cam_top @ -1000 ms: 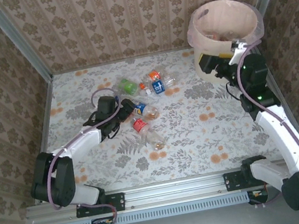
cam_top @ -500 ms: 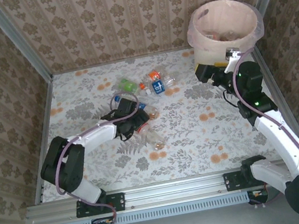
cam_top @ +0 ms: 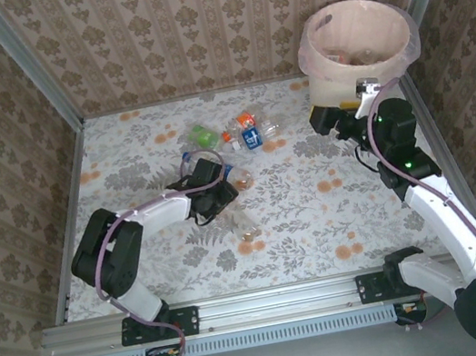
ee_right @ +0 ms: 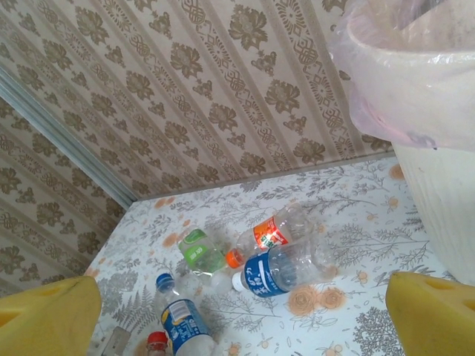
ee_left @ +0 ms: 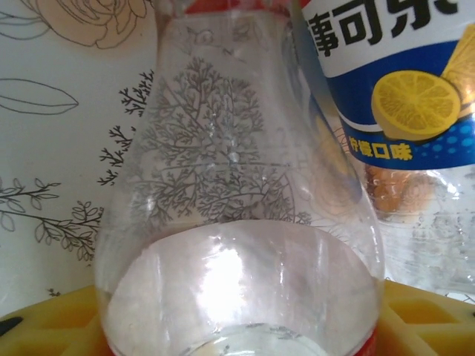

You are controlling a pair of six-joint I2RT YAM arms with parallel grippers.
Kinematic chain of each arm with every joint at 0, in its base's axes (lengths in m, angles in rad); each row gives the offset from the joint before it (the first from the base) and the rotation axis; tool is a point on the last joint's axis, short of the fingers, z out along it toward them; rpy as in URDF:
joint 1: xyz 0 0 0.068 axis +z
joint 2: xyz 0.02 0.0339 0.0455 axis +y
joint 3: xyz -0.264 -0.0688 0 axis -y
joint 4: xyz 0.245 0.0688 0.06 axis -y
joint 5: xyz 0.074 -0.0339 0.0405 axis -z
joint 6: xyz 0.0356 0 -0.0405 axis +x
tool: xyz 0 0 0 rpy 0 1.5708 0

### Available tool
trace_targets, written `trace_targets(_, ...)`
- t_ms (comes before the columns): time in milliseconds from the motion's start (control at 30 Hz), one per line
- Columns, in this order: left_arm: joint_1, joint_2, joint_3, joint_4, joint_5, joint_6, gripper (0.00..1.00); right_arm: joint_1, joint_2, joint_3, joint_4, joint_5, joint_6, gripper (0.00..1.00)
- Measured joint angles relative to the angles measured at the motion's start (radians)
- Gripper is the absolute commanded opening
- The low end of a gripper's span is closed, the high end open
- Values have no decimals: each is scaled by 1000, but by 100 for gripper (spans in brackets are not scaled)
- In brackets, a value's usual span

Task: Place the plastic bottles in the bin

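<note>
Clear plastic bottles (cam_top: 252, 138) lie scattered, left of the upright cream bag-lined bin (cam_top: 325, 87).

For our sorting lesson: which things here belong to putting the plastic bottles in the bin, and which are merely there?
Job: bin; green-label bottle; orange-label bottle; blue-label bottle; lemon-label bottle; clear bottle between the left fingers.

Merely there: floral tablecloth; wallpapered walls; metal rail.

Cream bin (cam_top: 330, 86) with pinkish liner (ee_right: 375, 111); table (cam_top: 319, 219) white with grey leaves, orange flowers.
</note>
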Motion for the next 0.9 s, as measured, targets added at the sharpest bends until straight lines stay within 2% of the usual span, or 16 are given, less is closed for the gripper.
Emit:
trace_targets(200, 0, -28, -37, 45, -1, 1, 51, 9, 13, 0, -1, 0, -3, 100)
trace_targets(433, -4, -138, -90, 68, -8, 51, 49, 12, 25, 0, 3, -14, -3, 100)
trace_targets(700, -13, -308, -108, 129, -29, 193, 48, 37, 32, 0, 50, -74, -3, 100)
trace_targets(900, -19, -345, -57, 179, -27, 334, 48, 68, 68, 0, 74, -105, 2, 100)
